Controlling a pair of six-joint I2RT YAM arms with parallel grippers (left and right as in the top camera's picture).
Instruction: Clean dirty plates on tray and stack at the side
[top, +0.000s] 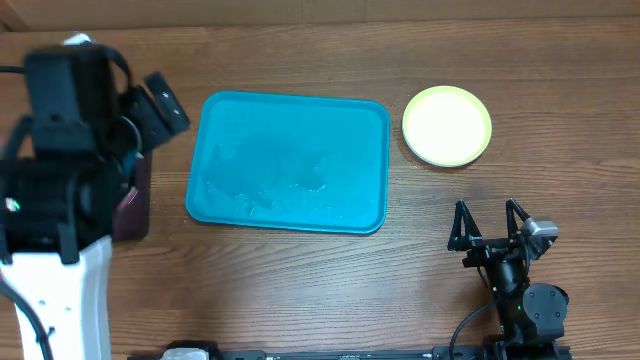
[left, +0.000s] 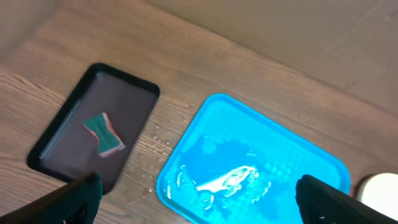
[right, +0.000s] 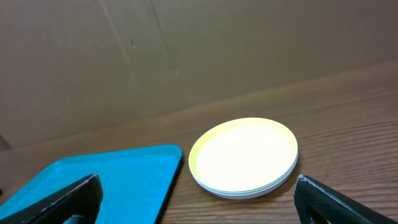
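While overhead shows the plates (top: 447, 125) as one disc at upper right, just beside one wet tray (top: 290, 130), right wrist shows stacked rims, count unclear. Only left wrist shows one sponge (left: 104, 134) on one dark tray (left: 124, 99). My left gripper (left: 199, 199) and right gripper (top: 488, 207): both released, grasping nothing.

We see even, soft light from above; the plates (right: 244, 155) blow out near white; wet glints streak the tray (left: 292, 155); the left arm (top: 65, 95) looks blurred overhead; shadows are faint.
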